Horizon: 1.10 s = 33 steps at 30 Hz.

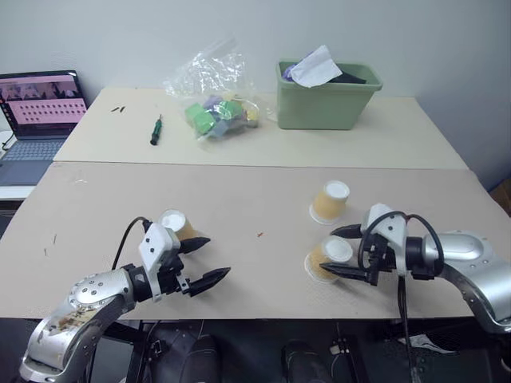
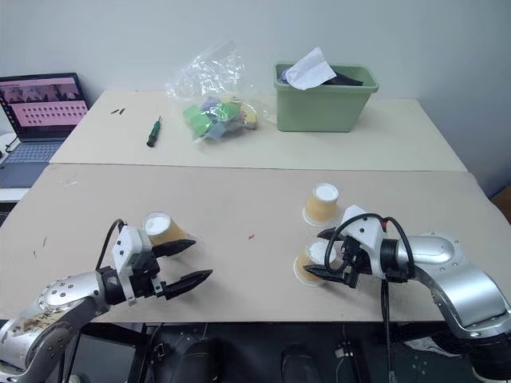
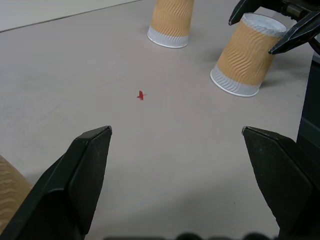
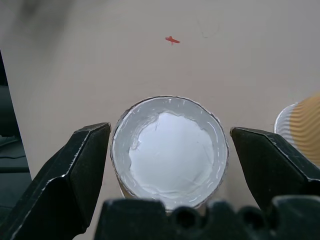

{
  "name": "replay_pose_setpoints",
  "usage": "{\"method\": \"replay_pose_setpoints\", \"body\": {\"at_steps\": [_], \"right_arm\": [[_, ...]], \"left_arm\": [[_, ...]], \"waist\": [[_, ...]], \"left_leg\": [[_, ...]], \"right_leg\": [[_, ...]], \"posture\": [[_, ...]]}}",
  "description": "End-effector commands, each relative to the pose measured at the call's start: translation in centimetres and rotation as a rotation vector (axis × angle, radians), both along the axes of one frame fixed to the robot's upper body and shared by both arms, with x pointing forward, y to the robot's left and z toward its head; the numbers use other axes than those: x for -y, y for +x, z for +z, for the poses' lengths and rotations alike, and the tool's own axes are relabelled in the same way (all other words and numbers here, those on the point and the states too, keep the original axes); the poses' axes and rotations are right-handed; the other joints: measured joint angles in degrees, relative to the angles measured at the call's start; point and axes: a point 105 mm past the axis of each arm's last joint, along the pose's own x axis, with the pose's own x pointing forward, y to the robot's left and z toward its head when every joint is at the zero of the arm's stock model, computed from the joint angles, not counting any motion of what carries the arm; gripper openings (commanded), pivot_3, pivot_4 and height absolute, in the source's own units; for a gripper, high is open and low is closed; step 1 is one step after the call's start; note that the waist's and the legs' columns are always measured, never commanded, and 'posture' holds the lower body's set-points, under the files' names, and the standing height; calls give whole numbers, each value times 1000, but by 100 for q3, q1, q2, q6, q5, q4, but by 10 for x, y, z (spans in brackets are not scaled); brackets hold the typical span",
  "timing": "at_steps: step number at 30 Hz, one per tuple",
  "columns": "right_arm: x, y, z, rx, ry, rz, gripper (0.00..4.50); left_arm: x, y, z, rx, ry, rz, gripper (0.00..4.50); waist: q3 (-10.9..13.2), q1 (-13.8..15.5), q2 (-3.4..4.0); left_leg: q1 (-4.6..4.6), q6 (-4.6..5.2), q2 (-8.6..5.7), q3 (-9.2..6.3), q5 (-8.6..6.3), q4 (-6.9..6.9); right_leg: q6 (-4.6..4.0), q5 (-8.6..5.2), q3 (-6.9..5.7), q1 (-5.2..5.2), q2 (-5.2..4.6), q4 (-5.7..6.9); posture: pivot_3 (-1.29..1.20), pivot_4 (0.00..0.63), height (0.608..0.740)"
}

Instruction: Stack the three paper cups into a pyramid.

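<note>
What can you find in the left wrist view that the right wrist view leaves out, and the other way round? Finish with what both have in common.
Left wrist view alone: the far cup standing, its top cut off, the right claw around the near cup, and a cup edge beside the left claw. Right wrist view alone: the near cup's white base seen end-on between open fingers. Both: the red mark on the table.

left tool [image 1: 204, 260] fingers spread wide, hovering; right tool [image 1: 345, 252] fingers apart, untouching.
</note>
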Motion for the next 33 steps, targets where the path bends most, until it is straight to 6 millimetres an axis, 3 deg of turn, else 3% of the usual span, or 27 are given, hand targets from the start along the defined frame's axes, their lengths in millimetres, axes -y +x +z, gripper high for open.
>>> {"method": "replay_pose_setpoints", "body": {"at_steps": [1, 4, 9, 11, 14, 18, 22, 26, 28, 31, 33], "right_arm": [[-4, 5, 12, 52, 20, 1, 3630], [-9, 6, 15, 58, 25, 13, 2657], [-27, 13, 26, 92, 69, 59, 2630], [-51, 22, 36, 118, 108, 123, 2630], [-104, 40, 37, 133, 104, 269, 2630], [-141, 64, 34, 144, 45, 365, 2630], [-165, 77, 32, 140, 2, 450, 2630], [-172, 86, 25, 139, -27, 473, 2630], [-173, 89, 25, 140, -27, 471, 3620], [-173, 91, 26, 135, -15, 472, 4484], [-169, 90, 34, 159, 21, 455, 4484]], "left_arm": [[2, -1, 11, 55, -3, -2, 4500], [2, -1, 10, 55, -2, 0, 4500], [2, -2, 10, 56, 2, 3, 4500], [3, -2, 9, 54, 5, 1, 4500], [5, -2, 8, 51, 6, -5, 4500], [5, -1, 8, 48, 1, 3, 4500], [5, -1, 6, 46, 0, 20, 4500], [6, -1, 6, 48, -7, 37, 4500], [6, -3, 5, 47, -8, 44, 4500], [6, -4, 5, 45, -8, 50, 4500], [5, -4, 4, 44, -7, 54, 4500]], "waist": [[0, -9, 0], [0, -10, 0], [0, -20, 0], [1, -57, 1], [3, -165, 1], [6, -153, 1], [10, -42, 5], [10, 2, 5], [10, 2, 5], [11, -2, 6], [11, -2, 7]], "left_leg": [[0, 0, 0, 0, 0, 0], [0, 0, 0, 0, 0, -1], [0, 0, 0, 0, 0, 0], [2, 0, 1, 1, 0, -1], [9, 0, 2, 0, 0, 0], [8, 1, 3, -5, 1, -4], [-33, 1, 2, -8, 1, -7], [-72, -2, 6, -8, 3, -8], [-72, -3, 6, -8, 3, -6], [-67, -10, 7, -8, 8, -4], [-68, -12, 7, -8, 9, -5]], "right_leg": [[0, 0, 0, 0, 0, 0], [0, 0, 0, 0, 0, 3], [-1, 0, 0, -1, 0, 3], [-1, 0, 1, -2, 1, 5], [0, 0, 1, -3, 5, 17], [9, 9, -5, -4, 8, 27], [19, 13, -14, -35, 8, 29], [15, 15, -15, -95, 14, 57], [13, 13, -16, -97, 14, 73], [12, 13, -16, -100, 15, 83], [10, 12, -15, -102, 15, 86]], "posture": [[0, 150, 692], [0, 150, 692], [0, 150, 692], [0, 150, 692], [0, 150, 692], [0, 150, 692], [0, 150, 692], [0, 150, 692], [0, 150, 692], [0, 150, 692], [0, 150, 692]]}}
